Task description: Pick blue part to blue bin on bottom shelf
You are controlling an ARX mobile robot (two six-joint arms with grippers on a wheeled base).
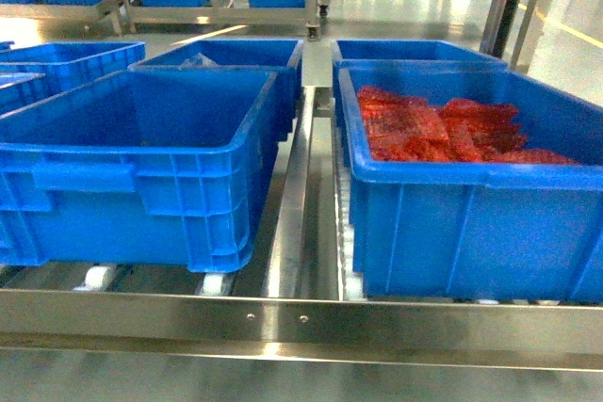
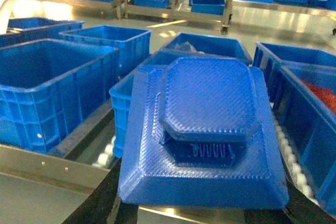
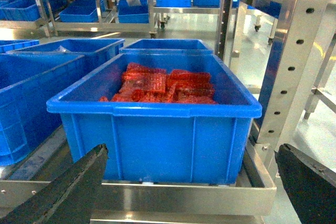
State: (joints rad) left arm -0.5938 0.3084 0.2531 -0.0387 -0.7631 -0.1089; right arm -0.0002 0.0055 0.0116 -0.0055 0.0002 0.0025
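Observation:
The blue part, a wide ribbed printed piece with a raised octagonal top, fills the left wrist view. My left gripper is shut on it, its dark fingers showing below both sides. The part hangs just in front of the bottom shelf's steel rail and hides most of a blue bin behind it. In the head view an open blue bin stands front left on the shelf. My right gripper is open, facing another bin. Neither gripper appears in the head view.
The front right bin holds red parts. More blue bins stand behind. A steel divider with white rollers separates the lanes. A perforated steel upright stands right of the red-part bin.

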